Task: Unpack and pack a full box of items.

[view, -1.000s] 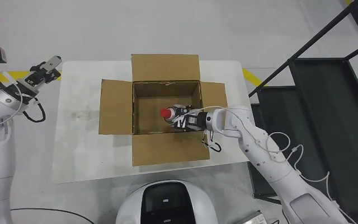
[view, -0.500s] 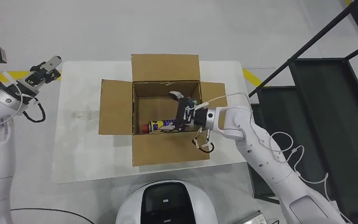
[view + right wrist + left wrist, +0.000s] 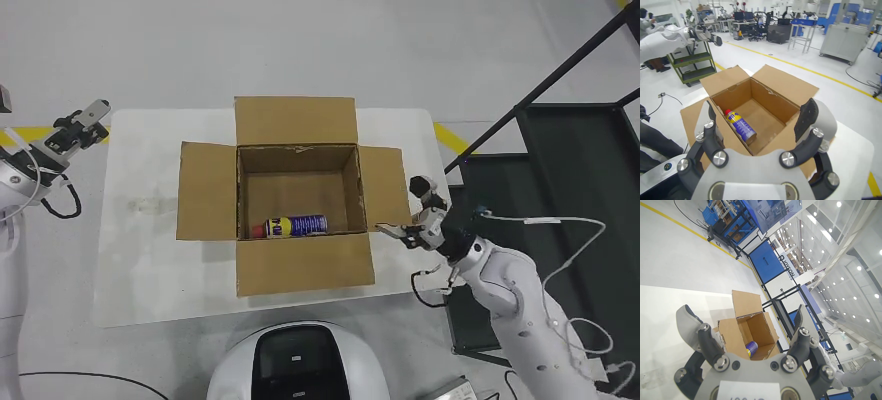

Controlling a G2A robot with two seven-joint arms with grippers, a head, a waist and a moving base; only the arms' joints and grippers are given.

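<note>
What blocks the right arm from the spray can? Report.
Probably nothing, so likely yes: the box stands open, the spray can lies alone inside, and the right gripper hangs open beside the box.

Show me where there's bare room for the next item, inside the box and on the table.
Inside the box, the floor is free between the spray can, lying along the near wall, and the far wall. On the table, the wide strip beside the left flap is bare. Crowded: the right side, where the right gripper hangs open by the flap.
</note>
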